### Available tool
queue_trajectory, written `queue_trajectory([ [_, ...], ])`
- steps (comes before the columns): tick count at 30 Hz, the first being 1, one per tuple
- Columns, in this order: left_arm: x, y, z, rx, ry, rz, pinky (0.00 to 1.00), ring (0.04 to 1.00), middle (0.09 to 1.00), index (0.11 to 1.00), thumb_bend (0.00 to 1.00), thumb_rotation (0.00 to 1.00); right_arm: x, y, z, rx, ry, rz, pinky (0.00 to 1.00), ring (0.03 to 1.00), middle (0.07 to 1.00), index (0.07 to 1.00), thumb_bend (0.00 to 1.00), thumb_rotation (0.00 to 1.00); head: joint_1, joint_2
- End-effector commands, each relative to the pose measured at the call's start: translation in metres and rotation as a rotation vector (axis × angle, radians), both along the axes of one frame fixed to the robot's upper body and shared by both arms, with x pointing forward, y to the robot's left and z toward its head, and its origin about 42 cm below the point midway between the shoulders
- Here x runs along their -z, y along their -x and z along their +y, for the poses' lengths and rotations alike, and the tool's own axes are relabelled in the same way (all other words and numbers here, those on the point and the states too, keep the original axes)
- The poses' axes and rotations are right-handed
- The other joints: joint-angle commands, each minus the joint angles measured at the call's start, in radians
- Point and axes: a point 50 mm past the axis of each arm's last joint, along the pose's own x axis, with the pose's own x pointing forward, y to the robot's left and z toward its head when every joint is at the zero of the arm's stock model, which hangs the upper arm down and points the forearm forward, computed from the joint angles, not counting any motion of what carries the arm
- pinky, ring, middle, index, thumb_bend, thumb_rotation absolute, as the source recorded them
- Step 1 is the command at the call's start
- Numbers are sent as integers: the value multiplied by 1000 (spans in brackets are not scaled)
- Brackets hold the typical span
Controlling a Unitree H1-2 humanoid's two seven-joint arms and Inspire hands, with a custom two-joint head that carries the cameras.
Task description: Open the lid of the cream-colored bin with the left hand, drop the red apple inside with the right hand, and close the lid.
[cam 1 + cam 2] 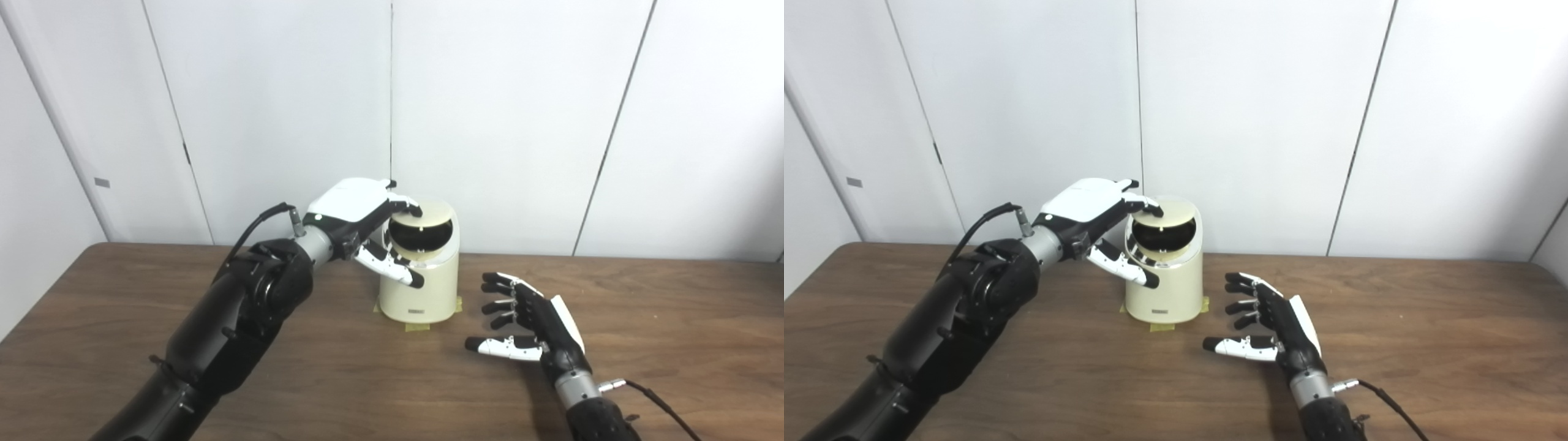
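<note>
Bin (pixel 422 294) lid (pixel 429 211) raised, dark interior, contents unclear.

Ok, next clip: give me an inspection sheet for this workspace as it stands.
Surface: dark wooden table, bare around the bin.
Job's things: cream-coloured round plastic bin upright on yellow tape patches; lid open, interior dark; red apple not seen.
Clutter: nothing seen.
Hands: left hand at the bin's rim, fingers on the lid; right hand open, empty, beside the bin.
Cables: black wrist cables on both arms.
Surroundings: white wall panels.
</note>
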Motion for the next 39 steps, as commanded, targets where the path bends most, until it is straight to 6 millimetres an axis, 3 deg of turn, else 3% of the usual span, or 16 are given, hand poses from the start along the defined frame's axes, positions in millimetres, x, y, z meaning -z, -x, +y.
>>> queue_trajectory([
  [1, -25, 2, 1, 13, -30, -81, 1000, 1000, 846, 835, 1000, 496, -22, -7, 1, 2, -13, -80, 508, 633, 763, 759, 761, 147, 0, 1],
  [9, -21, 10, -2, 29, -42, -67, 1000, 1000, 845, 834, 983, 432, -22, -5, 3, 7, -3, -77, 497, 631, 768, 761, 757, 148, 0, 7],
  [19, -14, 19, -15, 91, -30, -60, 1000, 1000, 849, 851, 983, 455, -21, -4, 4, 7, 3, -74, 498, 633, 767, 765, 762, 157, -2, 16],
  [24, -2, 19, -25, 102, -50, -47, 1000, 1000, 859, 840, 975, 446, -20, -2, 4, 14, 10, -71, 492, 631, 763, 763, 767, 174, -5, 20],
  [29, 14, 14, -29, 74, -75, -24, 1000, 1000, 927, 908, 965, 439, -19, 0, 3, 15, 11, -67, 497, 634, 767, 767, 757, 178, -10, 24],
  [39, 41, 1, -23, 5, -151, 52, 1000, 1000, 935, 921, 975, 416, -20, 2, -1, 20, 5, -77, 499, 634, 758, 760, 762, 173, -15, 31],
])
